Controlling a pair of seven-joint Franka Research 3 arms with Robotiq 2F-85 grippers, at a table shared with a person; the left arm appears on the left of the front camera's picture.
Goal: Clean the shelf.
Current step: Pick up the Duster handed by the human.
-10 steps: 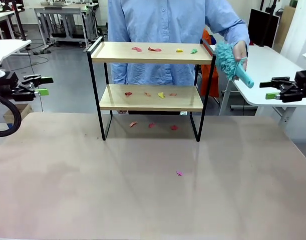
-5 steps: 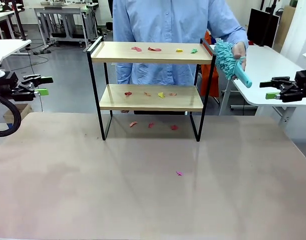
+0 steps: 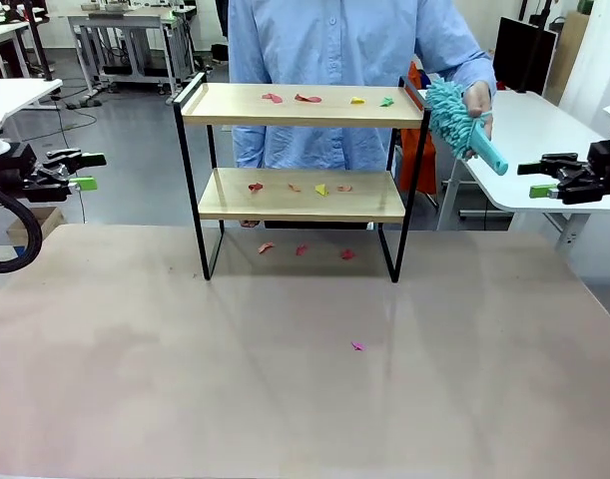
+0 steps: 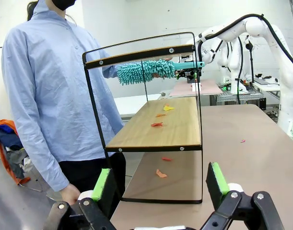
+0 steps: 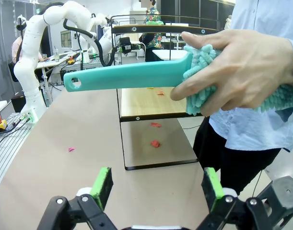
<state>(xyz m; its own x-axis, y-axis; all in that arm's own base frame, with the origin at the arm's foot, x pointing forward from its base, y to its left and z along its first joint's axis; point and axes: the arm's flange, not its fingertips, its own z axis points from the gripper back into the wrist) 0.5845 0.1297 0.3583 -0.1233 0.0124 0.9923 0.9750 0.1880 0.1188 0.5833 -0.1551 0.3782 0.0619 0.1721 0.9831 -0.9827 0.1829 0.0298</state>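
The shelf (image 3: 301,106) stands at the far middle of the table, two light wooden boards in a black frame. Small coloured paper scraps (image 3: 306,98) lie on both boards and on the table under it. A person's hand (image 3: 477,102) holds a teal fluffy duster (image 3: 452,118) beside the shelf's right end, handle pointing toward my right gripper (image 3: 537,178). That gripper is open and empty, well right of the shelf. My left gripper (image 3: 85,171) is open and empty, off the table's left edge. The duster (image 5: 132,76) looms close in the right wrist view.
A single pink scrap (image 3: 357,346) lies on the table's middle. White tables (image 3: 529,130) stand behind right and behind left. The person in a blue shirt (image 3: 334,45) stands just behind the shelf.
The person's hand has shifted the duster slightly, staying near the shelf's right end. Both arms have stayed still.
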